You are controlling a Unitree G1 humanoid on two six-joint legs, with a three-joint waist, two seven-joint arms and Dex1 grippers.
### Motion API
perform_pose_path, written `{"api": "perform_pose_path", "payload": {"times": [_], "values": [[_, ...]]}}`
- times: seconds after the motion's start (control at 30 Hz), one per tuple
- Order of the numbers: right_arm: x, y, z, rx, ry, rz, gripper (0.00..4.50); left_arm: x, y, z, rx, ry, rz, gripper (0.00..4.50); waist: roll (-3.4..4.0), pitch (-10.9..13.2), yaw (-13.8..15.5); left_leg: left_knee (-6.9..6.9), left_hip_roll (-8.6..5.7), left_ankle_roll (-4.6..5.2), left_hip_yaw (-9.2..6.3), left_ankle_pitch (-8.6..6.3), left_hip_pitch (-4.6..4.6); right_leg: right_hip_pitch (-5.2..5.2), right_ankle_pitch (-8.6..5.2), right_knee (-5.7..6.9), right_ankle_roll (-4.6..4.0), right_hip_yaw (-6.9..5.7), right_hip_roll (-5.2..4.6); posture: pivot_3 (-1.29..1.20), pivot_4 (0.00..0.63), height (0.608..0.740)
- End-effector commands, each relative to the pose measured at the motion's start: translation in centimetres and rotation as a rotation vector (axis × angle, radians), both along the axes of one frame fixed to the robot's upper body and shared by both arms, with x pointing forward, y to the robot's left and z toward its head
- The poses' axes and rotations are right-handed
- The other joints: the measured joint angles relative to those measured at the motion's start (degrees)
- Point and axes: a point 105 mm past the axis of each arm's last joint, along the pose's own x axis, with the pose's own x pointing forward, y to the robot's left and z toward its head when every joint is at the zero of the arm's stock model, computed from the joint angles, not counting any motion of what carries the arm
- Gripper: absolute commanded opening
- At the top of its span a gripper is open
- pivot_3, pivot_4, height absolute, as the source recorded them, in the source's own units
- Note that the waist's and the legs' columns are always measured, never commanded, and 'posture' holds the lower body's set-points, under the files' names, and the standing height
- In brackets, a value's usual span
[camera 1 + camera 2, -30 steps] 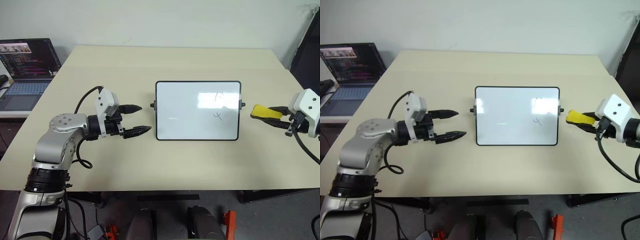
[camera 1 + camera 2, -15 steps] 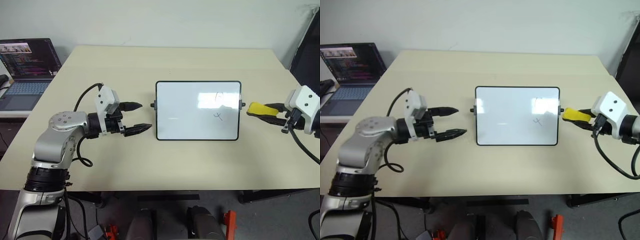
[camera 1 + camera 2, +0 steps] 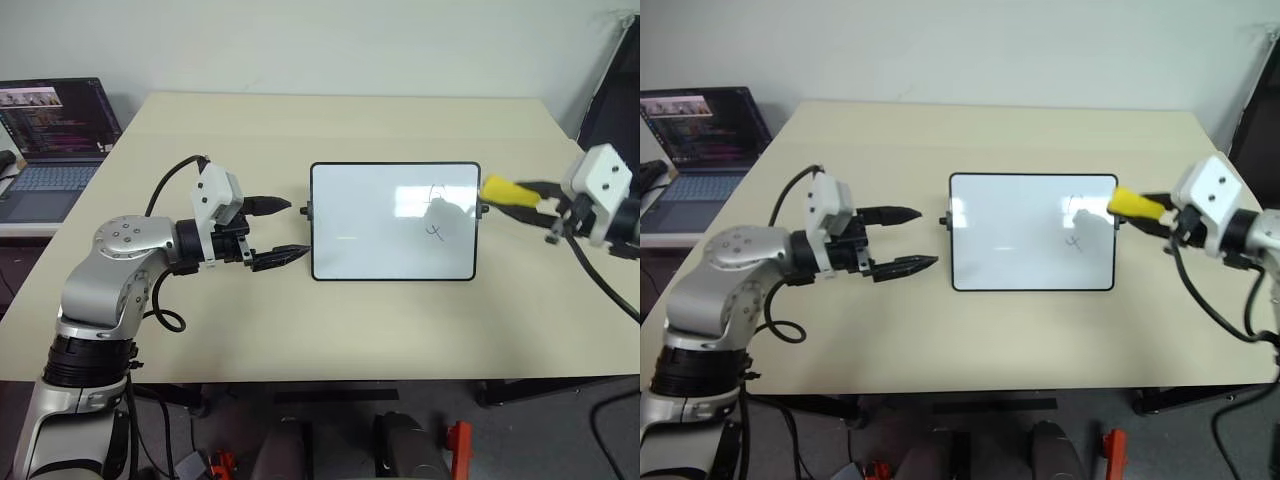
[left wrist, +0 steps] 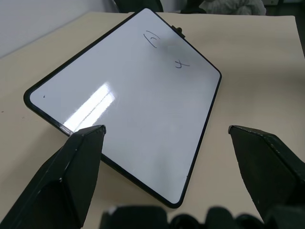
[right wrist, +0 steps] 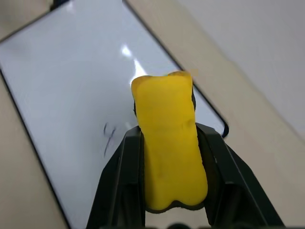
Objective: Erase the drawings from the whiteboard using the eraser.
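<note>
So the right gripper (image 5: 167, 143) has its two black fingers clamped tight on the eraser (image 3: 503, 190), a small bright yellow oblong block with softly rounded, slightly waisted sides and a matte, foamy-looking surface. The fingers pinch it along its long sides, and the free end sticks out past the fingertips. That yellow tip hangs over the right edge of the whiteboard (image 3: 370, 225), up by its top right corner; can't tell if it's actually touching the surface.

The whiteboard itself is a flat rectangular glossy white panel with a thin black frame, rounded corners and a little black knob on each short side. It lies flat on the pale beige matte table (image 3: 300, 320), and you can see light glare streaking across the shiny face. The drawings (image 3: 436, 231) are thin dark-blue pen marks in the right part of the whiteboard: an x-like squiggle about mid-height and a looped one above it (image 4: 152, 39), right next to the eraser tip. I can only make out those two.

The left gripper (image 3: 275, 232) sits just left of the whiteboard, near its left knob, black tapered fingers spread wide apart and holding nothing, pointing at the whiteboard's left edge.

Well off to the left of the whiteboard there's an open laptop (image 3: 50, 140) with a lit screen.
</note>
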Motion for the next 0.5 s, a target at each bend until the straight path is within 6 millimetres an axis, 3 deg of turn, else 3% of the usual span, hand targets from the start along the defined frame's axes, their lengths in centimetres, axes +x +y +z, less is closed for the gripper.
{"api": "perform_pose_path", "payload": {"times": [0.03,0.13,0.3,0.5], "values": [[2.5,0.9,0.3,0.133,-0.153,-0.112,1.09,-0.2,0.1,0.9,-0.013,-0.041,0.0,4.5,0.0,0.0,0.1,0.0,0.0,0.0,-0.01,0.0,0.02,0.01,0.0,0.04,0.0,-0.01,0.0,0.0,0.15,0.74],[4.7,1.8,-1.8,0.196,-0.185,-0.215,1.09,-0.2,0.1,0.7,-0.017,-0.031,0.004,4.5,0.0,0.0,0.1,0.0,-0.02,-0.01,0.02,0.01,0.02,0.0,0.0,0.05,-0.01,0.0,-0.03,0.0,0.15,0.74],[6.1,2.8,-3.9,0.191,-0.156,-0.245,1.09,-0.2,0.3,0.8,-0.014,-0.031,0.01,4.5,0.02,0.0,0.5,-0.02,-0.05,-0.02,0.0,0.01,-0.07,-0.09,0.01,0.09,-0.02,-0.03,-0.07,0.0,0.15,0.74],[8.6,0.8,-6.9,0.13,-0.101,-0.403,1.09,-0.4,0.5,0.8,-0.011,-0.027,0.017,4.5,0.02,0.0,0.3,-0.02,-0.05,-0.02,0.02,0.01,0.01,-0.07,0.02,0.17,-0.03,0.0,-0.07,0.0,0.15,0.74]]}}
